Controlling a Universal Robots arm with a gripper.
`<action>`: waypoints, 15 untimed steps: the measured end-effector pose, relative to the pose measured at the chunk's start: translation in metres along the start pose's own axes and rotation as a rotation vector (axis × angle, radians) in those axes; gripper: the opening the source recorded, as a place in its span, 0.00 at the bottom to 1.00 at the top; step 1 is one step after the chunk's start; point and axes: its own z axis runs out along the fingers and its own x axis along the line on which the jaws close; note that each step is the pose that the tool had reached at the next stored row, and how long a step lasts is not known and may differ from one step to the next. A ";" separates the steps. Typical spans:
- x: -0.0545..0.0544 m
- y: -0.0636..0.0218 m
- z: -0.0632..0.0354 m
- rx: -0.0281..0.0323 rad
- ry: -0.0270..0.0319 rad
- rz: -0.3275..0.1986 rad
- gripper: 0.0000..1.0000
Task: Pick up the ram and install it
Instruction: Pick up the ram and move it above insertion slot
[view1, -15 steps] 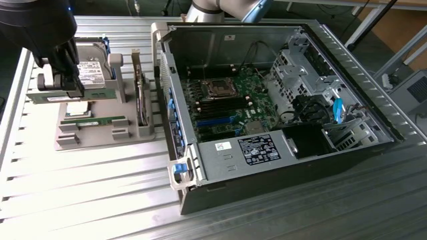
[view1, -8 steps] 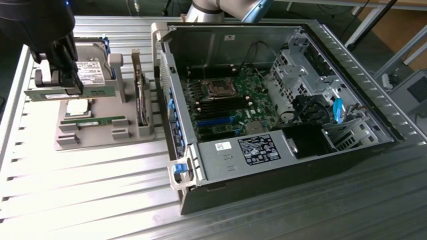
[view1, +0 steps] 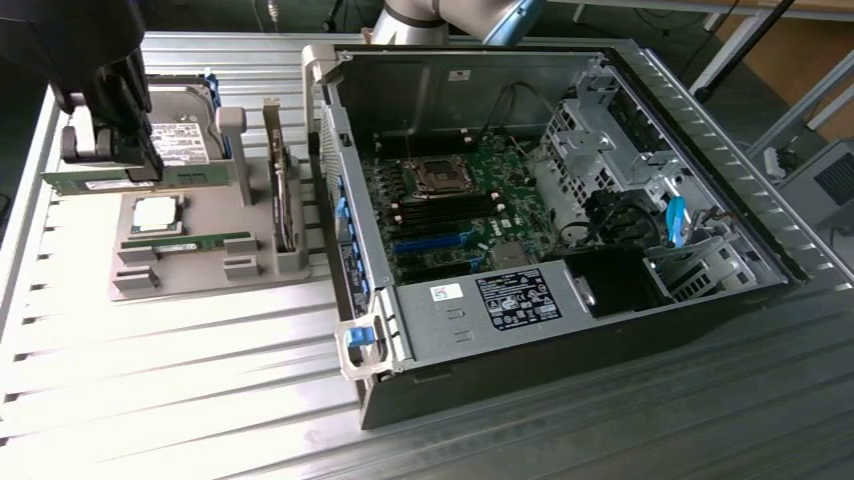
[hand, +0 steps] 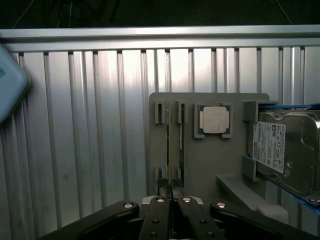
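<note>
Because the ram (hand: 170, 145) is a thin board, the claw (hand: 171, 197) has its two fingers pressed narrow onto the flat faces, so the stick runs edge-on straight out from between them in the wrist view. That grip probably keeps the contact edge free and the board square to the fingers.

In the exterior view the claw (view1: 107, 165) hangs over the far end of the grey parts tray (view1: 200, 285) with the green ram (view1: 187, 177) level beneath it, apart from the tray and just in front of the hard drive (view1: 180, 135).

On the tray lie the square CPU (view1: 154, 213) and a look-alike stick (view1: 187, 243).

The wrist view gives the pinch itself and how the board lines up over the tray (hand: 210, 165), with the CPU (hand: 215, 120) to one side. The exterior view adds the lift and the open computer case (view1: 400, 335), whose motherboard (view1: 454, 200) is well apart from the claw.
</note>
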 end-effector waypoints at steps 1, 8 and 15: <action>0.000 0.0000 -0.0012 0.0000 0.0000 0.000 0.11; -0.001 -0.0001 -0.0106 -0.0001 0.0001 0.000 0.11; -0.001 -0.0002 -0.0168 0.0000 0.0000 0.000 0.11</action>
